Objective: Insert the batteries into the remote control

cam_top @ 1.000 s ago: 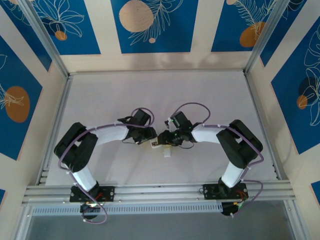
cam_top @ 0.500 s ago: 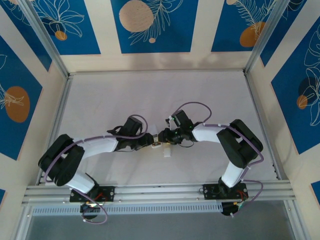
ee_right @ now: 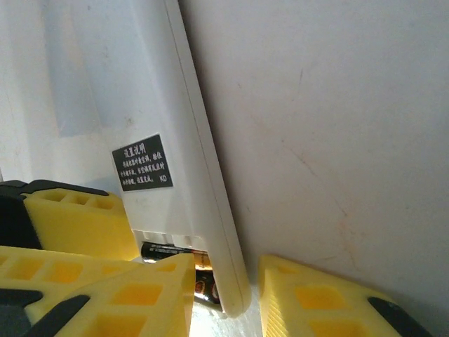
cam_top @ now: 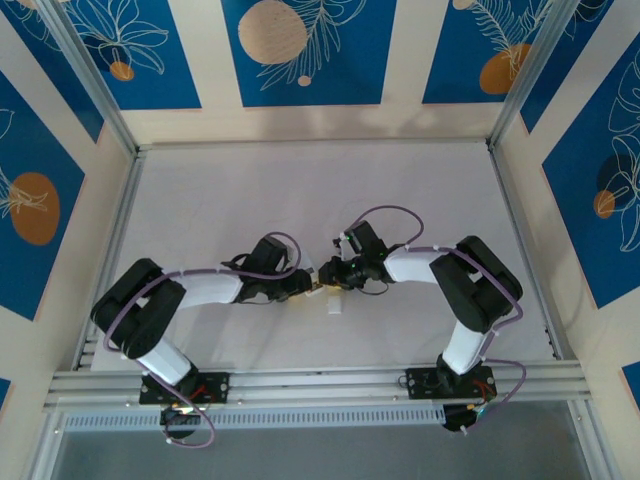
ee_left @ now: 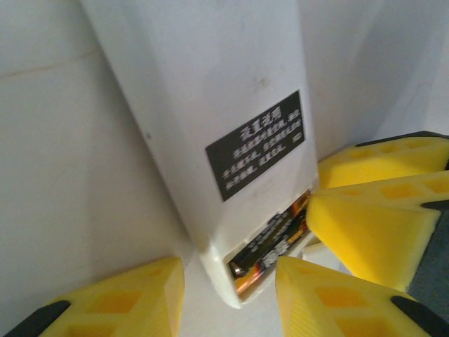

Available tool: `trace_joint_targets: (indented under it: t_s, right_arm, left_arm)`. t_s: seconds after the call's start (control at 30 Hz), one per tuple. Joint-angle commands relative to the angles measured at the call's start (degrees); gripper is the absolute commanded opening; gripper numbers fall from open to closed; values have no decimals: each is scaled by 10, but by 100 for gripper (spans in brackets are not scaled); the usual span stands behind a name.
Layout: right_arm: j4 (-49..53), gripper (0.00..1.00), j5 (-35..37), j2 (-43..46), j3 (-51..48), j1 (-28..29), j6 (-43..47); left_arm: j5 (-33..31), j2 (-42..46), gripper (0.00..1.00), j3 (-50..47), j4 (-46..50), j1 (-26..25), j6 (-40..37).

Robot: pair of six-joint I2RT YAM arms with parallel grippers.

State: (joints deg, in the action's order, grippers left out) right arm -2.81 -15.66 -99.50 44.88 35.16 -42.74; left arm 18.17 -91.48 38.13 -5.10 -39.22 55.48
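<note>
The white remote control has a black label and an open compartment at its near end, with the dark, orange-ended batteries lying inside. My left gripper straddles that end, part shut, with a gap at its left finger. The right gripper's yellow fingers reach in from the right. In the right wrist view my right gripper is partly open around the remote control's end, one finger over the batteries, the other beside the remote's right edge. Both grippers, left and right, meet mid-table.
A small loose white piece lies on the table just in front of the two grippers. The white table is walled on three sides, with a metal rail along the near edge.
Both pairs of jaws have narrowed around the remote's end. The left arm's elbow swung out to the left and partly back, while the grippers stayed at the remote.
</note>
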Motion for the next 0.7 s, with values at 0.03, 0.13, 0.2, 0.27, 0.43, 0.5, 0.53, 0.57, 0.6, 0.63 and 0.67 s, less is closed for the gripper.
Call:
trace_joint_targets:
  t_s: [0.03, 0.13, 0.2, 0.27, 0.43, 0.5, 0.53, 0.57, 0.6, 0.63, 0.67]
  right_arm:
    - [-7, 31, -17, -10, -4, -2, -5]
    - [-10, 30, -18, -14, -4, -1, -5]
    - [-11, 30, -19, -16, -4, 0, -6]
    - [-12, 30, -18, -16, -6, 1, -6]
    - [-13, 30, -17, -17, -8, 2, -6]
    - [-13, 30, -19, -16, -8, 3, -6]
    - [-13, 30, -19, -17, -6, 3, -5]
    - [-13, 30, -20, -17, -6, 4, -5]
    - [-13, 30, -20, -18, -3, 4, -5]
    - [-13, 30, -19, -19, -3, 4, -5]
    - [-13, 30, -19, -19, -3, 5, -6]
  left_arm:
    - [-25, 8, 39, 13, 65, 1, -17]
    - [-24, 3, 39, 19, 68, 1, -19]
    - [-20, -3, 39, 19, 57, 1, -14]
    - [-18, -6, 39, 19, 48, 1, -8]
    - [-30, -10, 39, 28, 74, 1, -11]
    - [-29, -13, 39, 26, 72, 1, -6]
    - [-27, -14, 39, 24, 68, 0, -5]
    - [-23, -15, 39, 23, 64, 1, -3]
    - [-20, -14, 39, 22, 59, 0, -2]
    - [-20, -10, 39, 21, 57, 1, -1]
    - [-20, -5, 39, 19, 55, 0, -1]
